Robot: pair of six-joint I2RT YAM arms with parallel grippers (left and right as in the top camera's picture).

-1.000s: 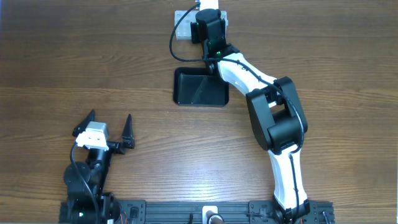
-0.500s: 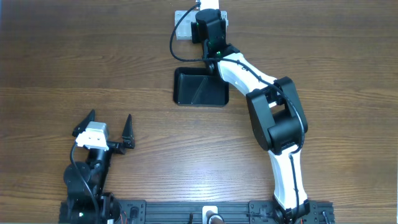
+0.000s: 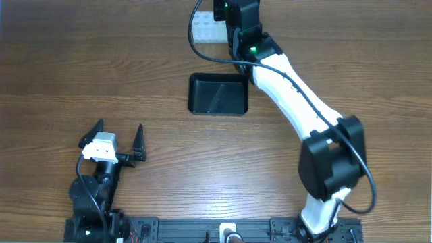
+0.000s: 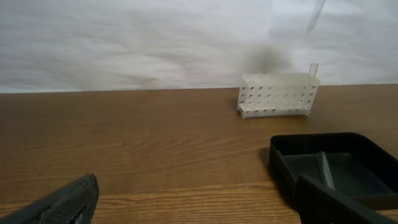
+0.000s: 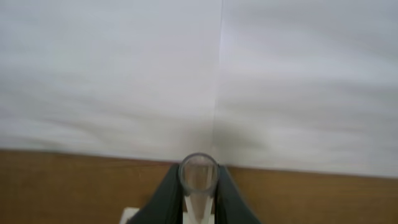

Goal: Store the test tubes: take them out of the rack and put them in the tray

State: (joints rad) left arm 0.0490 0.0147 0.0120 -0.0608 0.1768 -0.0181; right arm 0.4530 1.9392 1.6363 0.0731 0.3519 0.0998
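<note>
Clamped on a test tube (image 5: pixel 199 173) above the rack (image 3: pixel 206 30), the right pincer (image 5: pixel 199 190) next needed to reach the tray (image 3: pixel 218 94).

Top view: fixed overhead, facing straight down from some height, taking in the whole wooden table (image 3: pixel 81 54), with both arm bases along the bottom edge. Left wrist view: set low, just above the tabletop, facing level across it toward a white wall (image 4: pixel 124 37); the left gripper (image 4: pixel 198 183) in the near foreground, the tray (image 4: pixel 329 168) nearer, the rack (image 4: pixel 277 96) farther off. Right wrist view: raised, facing the same wall, very close on a test tube (image 5: pixel 198 174) seen end-on. Shared: rack and tray, top and left wrist views; wall and far table edge, both wrist views.
</note>
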